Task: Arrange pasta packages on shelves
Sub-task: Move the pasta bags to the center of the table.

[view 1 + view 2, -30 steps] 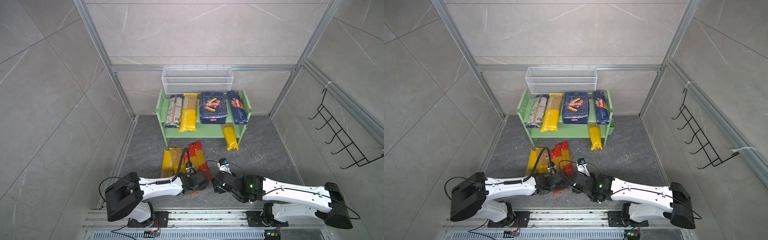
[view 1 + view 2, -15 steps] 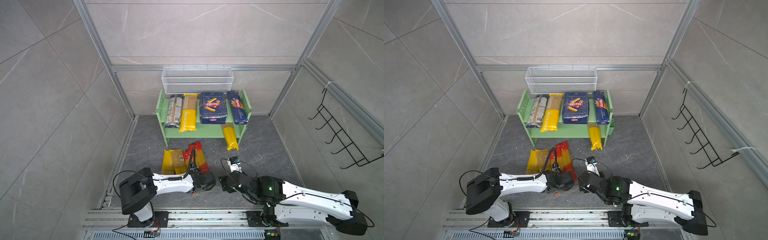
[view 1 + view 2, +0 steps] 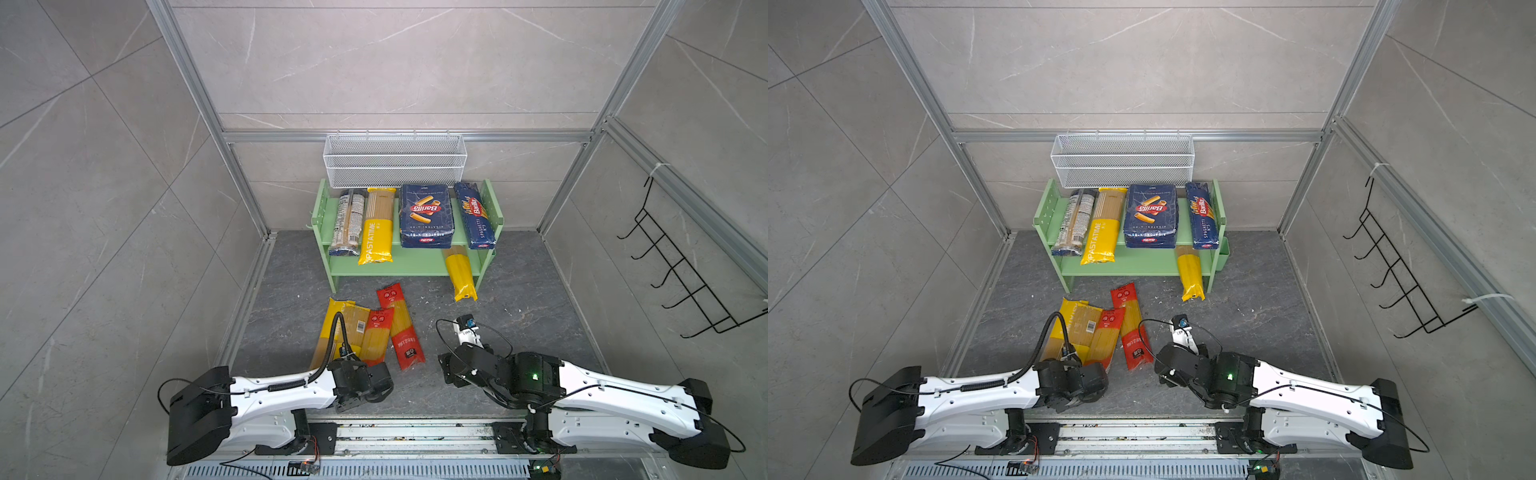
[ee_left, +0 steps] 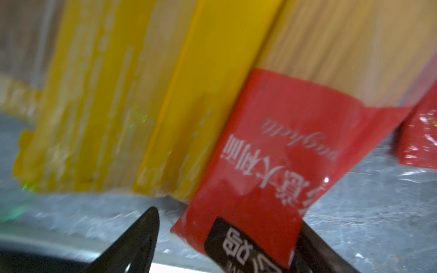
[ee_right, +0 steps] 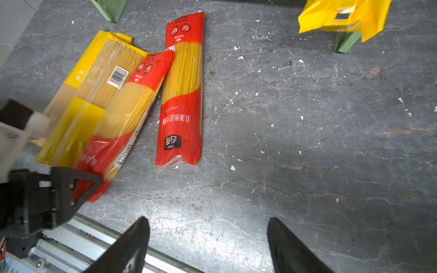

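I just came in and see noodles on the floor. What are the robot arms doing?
They are putting pasta packs on the green shelves. Four lie on the top board; a yellow one pokes out of the lower board. Four wait on the floor. The left gripper, open, straddles the end of the red pack lying on a yellow pack. The right gripper is open over bare floor.

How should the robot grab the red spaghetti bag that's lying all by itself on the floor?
Pinch the lone red spaghetti bag across its narrow width, near the middle, coming straight down from above. It lies flat and long on the floor, so its two long edges suit a pinch, and the middle should keep it level. The open right end effector is close by.
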Available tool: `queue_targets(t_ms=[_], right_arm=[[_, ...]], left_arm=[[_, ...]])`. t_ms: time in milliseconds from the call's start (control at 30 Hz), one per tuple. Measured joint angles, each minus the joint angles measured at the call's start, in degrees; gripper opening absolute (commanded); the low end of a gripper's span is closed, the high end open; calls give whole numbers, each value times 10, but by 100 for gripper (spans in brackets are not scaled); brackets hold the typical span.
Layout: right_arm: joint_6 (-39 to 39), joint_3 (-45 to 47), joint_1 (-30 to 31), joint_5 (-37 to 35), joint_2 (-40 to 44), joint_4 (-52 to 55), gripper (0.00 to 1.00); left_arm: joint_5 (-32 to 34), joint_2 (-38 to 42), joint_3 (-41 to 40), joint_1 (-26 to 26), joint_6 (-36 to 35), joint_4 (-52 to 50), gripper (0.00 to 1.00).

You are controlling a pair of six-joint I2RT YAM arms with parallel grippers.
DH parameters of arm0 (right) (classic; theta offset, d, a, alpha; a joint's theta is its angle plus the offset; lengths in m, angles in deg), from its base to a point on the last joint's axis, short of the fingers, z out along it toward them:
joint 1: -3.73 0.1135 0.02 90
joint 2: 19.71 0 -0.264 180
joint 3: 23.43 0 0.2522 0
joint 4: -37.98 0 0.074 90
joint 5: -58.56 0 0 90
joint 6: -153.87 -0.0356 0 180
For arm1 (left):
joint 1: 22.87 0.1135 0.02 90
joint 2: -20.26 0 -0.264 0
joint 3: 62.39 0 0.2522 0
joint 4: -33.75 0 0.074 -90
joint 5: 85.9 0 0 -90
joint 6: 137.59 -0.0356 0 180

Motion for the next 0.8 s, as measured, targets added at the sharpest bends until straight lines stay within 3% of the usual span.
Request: queue_targets(t_ms=[367, 800], right_arm=[[2, 0, 0, -7, 7, 9, 81], [2, -2, 0, -24, 35, 45, 82]], left_arm=[[6, -143, 156, -34, -44, -48, 96], [24, -122, 111, -26, -77, -36, 98]])
